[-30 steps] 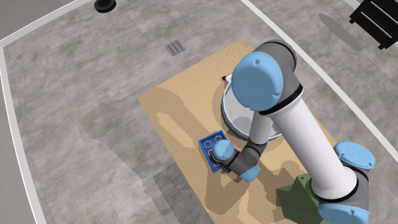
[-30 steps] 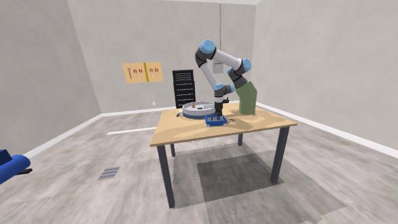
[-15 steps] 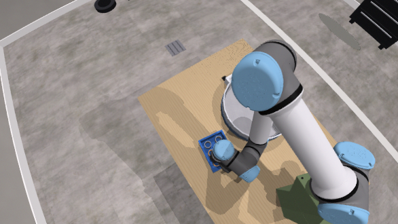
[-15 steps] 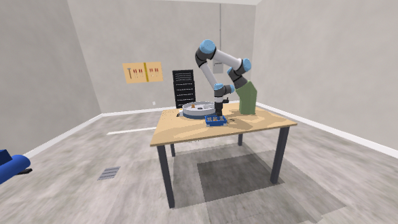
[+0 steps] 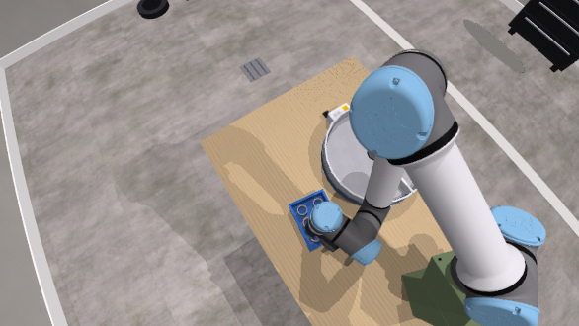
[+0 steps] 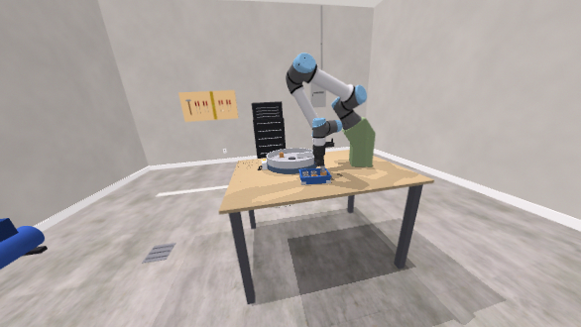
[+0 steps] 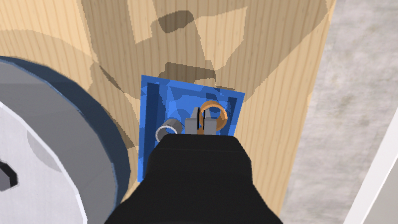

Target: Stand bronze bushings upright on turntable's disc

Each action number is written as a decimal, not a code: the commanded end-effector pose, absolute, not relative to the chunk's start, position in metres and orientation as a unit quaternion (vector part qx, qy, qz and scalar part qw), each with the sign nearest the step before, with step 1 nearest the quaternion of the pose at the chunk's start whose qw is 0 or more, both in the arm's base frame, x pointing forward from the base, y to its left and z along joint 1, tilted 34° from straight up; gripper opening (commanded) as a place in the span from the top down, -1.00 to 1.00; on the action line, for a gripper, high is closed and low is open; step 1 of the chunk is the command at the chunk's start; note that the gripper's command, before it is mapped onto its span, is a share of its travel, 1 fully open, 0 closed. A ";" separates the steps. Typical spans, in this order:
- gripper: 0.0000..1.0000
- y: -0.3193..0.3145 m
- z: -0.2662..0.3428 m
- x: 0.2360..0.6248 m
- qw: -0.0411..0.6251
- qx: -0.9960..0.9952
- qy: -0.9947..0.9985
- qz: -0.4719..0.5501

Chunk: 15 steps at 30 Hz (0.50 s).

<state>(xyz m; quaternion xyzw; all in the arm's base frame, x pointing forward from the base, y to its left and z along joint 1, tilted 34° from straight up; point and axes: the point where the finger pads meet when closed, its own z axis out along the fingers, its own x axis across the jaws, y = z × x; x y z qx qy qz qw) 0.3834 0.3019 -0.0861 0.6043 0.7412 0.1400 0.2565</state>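
Jaws [image 6: 319,164] nearly together, clamped on the bronze bushing's [image 7: 225,120] wall; its ring bulges right of them in the wrist view, open end up, axis roughly upright. Turntable's disc [image 5: 346,148] [image 6: 276,160] [image 7: 42,165]: lower left there, so the carry should go left, bushing kept upright.

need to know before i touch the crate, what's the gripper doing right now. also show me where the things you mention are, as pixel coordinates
Gripper [image 6: 322,166] [image 7: 201,114]: closed, holding a bronze bushing [image 6: 323,173] [image 7: 224,120] by its wall.
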 end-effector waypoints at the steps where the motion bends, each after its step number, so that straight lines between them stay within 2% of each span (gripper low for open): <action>1: 1.00 0.304 -0.064 0.367 0.256 0.604 0.742 0.139; 15: 1.00 0.310 -0.021 0.339 0.256 0.604 0.742 0.139</action>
